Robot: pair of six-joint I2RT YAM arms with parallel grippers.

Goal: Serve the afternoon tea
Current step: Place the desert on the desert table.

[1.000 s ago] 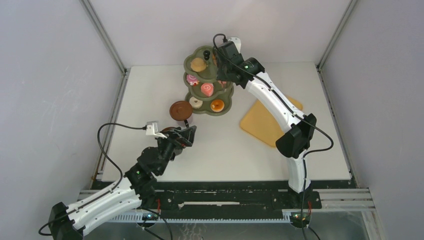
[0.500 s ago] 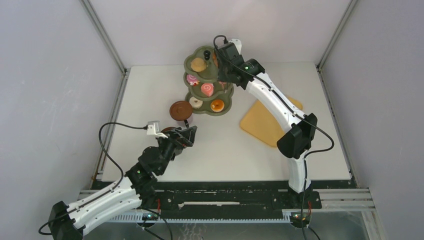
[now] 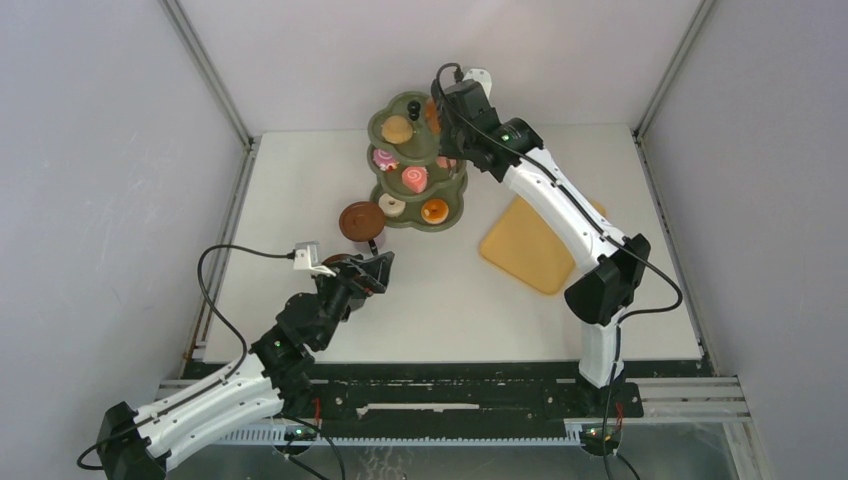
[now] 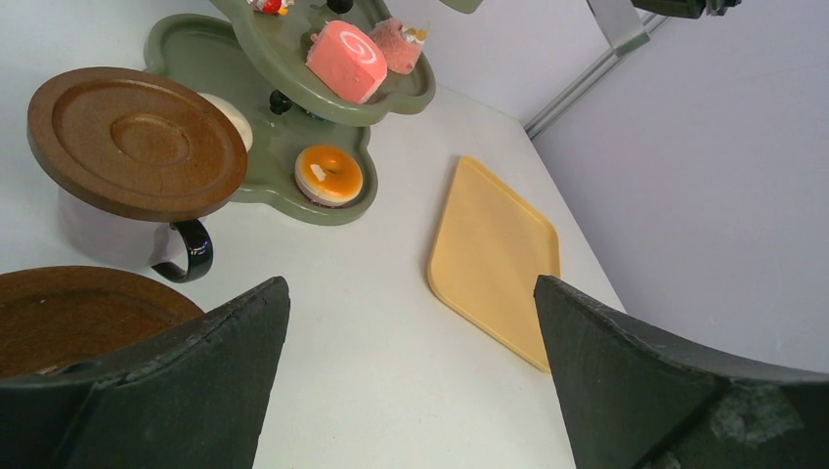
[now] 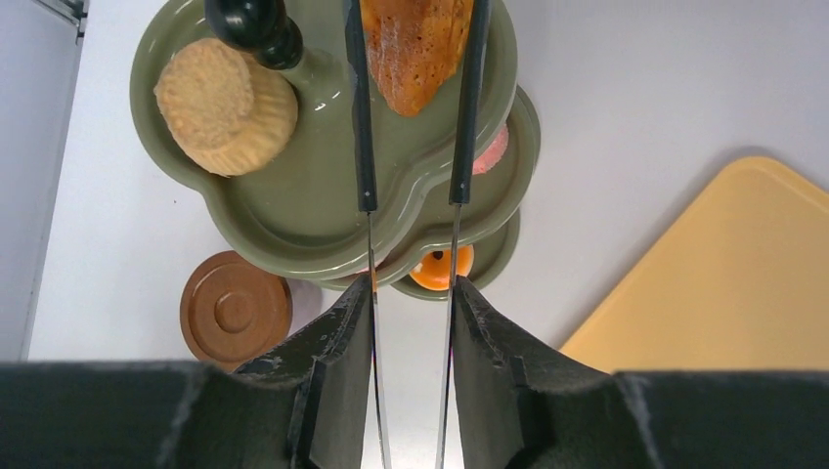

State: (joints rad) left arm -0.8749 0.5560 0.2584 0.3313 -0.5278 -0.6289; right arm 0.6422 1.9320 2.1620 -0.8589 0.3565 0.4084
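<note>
The right pincer (image 5: 413,293) is half closed, squeezing the black tongs (image 5: 364,147). The tong tips grip an orange-brown pastry (image 5: 415,44) over the top tier of the olive-green stand (image 5: 293,225), beside its black knob (image 5: 249,24). The right arm is stretched far across the bench (image 3: 300,180). The left pincer (image 4: 411,293) is spread wide and empty, low beside a brown cup (image 4: 137,142).

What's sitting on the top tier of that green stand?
On the top tier: a round bun beside the black knob, and an orange-brown pastry between the tongs. The pastry's far end runs out of view, and what lies beneath it is covered.
</note>
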